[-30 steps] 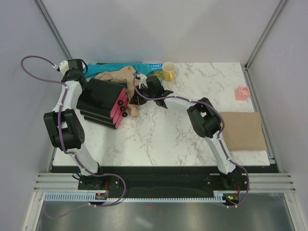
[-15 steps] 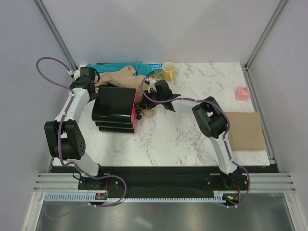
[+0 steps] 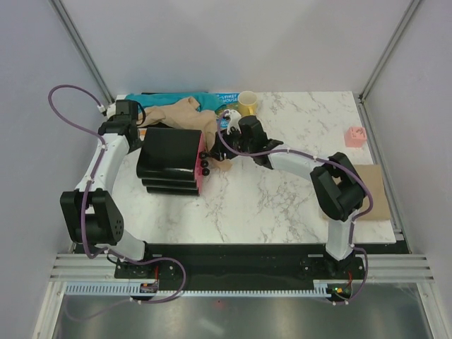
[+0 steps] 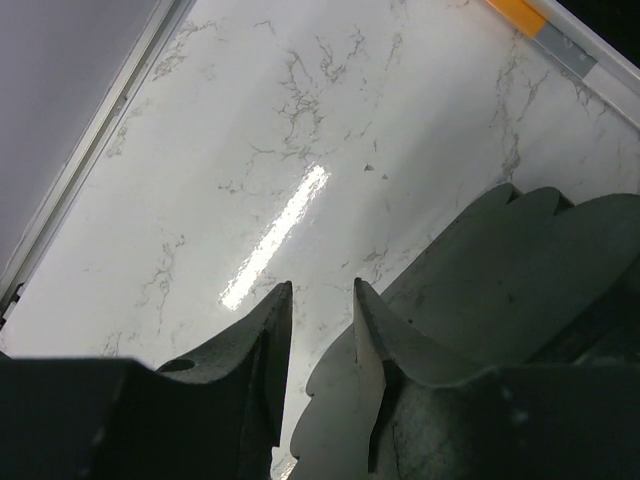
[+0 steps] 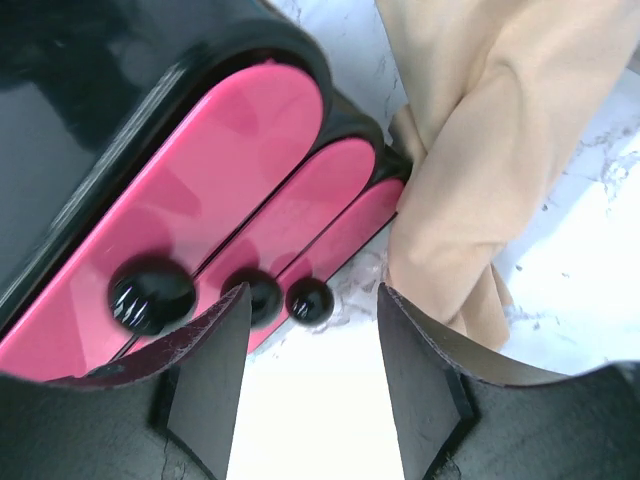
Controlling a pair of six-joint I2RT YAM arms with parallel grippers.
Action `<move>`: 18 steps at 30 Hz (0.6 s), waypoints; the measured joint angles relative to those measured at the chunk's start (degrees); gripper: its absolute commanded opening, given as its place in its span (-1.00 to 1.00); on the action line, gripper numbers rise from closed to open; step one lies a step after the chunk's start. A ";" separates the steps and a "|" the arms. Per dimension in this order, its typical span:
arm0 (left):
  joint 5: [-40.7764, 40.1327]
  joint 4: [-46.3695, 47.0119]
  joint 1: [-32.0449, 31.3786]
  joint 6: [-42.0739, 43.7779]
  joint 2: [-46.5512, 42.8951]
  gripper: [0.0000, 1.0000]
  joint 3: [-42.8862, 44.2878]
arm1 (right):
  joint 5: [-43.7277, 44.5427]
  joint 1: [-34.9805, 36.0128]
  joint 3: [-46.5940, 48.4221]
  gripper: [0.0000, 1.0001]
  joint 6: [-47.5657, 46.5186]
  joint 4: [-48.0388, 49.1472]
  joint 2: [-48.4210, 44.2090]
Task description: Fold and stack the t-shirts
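A tan t-shirt [image 3: 185,113] lies crumpled at the back of the table, one fold hanging down beside a black drawer unit [image 3: 168,161] with pink fronts. A teal-blue garment [image 3: 169,99] lies behind it against the back edge. My left gripper [image 3: 134,129] sits at the unit's back left corner, open over bare marble [image 4: 322,295] with nothing between its fingers. My right gripper [image 3: 220,141] is open just right of the pink fronts. In the right wrist view its jaws [image 5: 310,300] frame bare tabletop, with the black knobs [image 5: 308,300] to the left and the tan t-shirt [image 5: 470,150] to the right.
A yellow mug [image 3: 247,104] and a colourful book [image 3: 227,99] stand at the back centre. A small pink object [image 3: 355,136] sits near the right edge, and a brown flat board [image 3: 361,191] lies at the right. The table's left edge [image 4: 90,170] runs close to my left gripper.
The drawer unit went from tilted at the left to square and further right. Both grippers have opened and let it go. The right arm has stretched out to the right.
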 measured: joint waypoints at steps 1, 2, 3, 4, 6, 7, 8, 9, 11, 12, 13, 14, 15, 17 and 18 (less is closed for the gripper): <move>0.39 -0.11 -0.02 0.00 -0.66 -0.22 -0.24 | 0.20 0.07 -0.96 0.22 -0.09 -0.04 -1.27; 0.90 -0.31 -0.04 -0.02 -1.27 -0.22 -0.48 | 0.31 0.07 -1.86 0.22 -0.13 -0.04 -2.36; 1.40 -0.44 -0.04 -0.04 -1.92 -0.22 -0.72 | 0.28 0.07 -2.32 0.22 -0.11 -0.02 -2.91; 1.90 -0.63 -0.04 -0.04 -2.45 -0.22 -0.90 | 0.17 0.07 -2.58 0.22 -0.07 0.22 -3.08; 2.80 -0.81 -0.04 -0.09 -2.82 -0.22 -0.94 | -0.15 0.20 -2.67 0.21 0.39 0.63 -2.78; 3.04 -0.81 -0.04 -0.09 -2.82 -0.24 -0.94 | -0.52 0.35 -2.71 0.20 0.74 0.83 -2.36; 3.50 -0.81 -0.04 -0.09 -2.82 -0.25 -1.07 | -0.72 0.57 -2.69 0.20 0.83 1.18 -1.90; 3.91 -0.92 -0.07 -0.09 -2.82 -0.26 -1.22 | -0.85 0.94 -2.69 0.20 0.96 1.31 -1.25; 4.04 -0.85 -0.07 -0.09 -2.82 -0.27 -1.57 | -1.40 1.90 -2.64 0.19 1.46 1.51 0.24; 4.04 -0.72 0.00 -0.09 -2.82 -0.28 -1.79 | -1.95 2.40 -2.38 0.19 1.73 1.99 0.85; 3.87 -0.63 0.07 -0.09 -2.82 -0.30 -2.03 | -2.10 2.82 -2.14 0.15 1.77 2.16 1.07; 3.76 -0.46 0.20 -0.09 -2.82 -0.31 -2.16 | -2.05 3.06 -2.01 0.13 1.79 2.12 1.18; 3.80 -0.28 0.35 -0.09 -2.82 -0.33 -2.25 | -2.21 3.21 -1.75 0.11 1.88 2.12 1.51; 3.85 -0.07 0.55 -0.07 -2.82 -0.35 -2.29 | -2.82 3.63 -0.90 -0.03 1.84 1.99 2.40; 4.02 0.00 0.59 -0.07 -2.80 -0.36 -2.34 | -2.84 4.00 -0.50 -0.16 1.73 1.70 2.89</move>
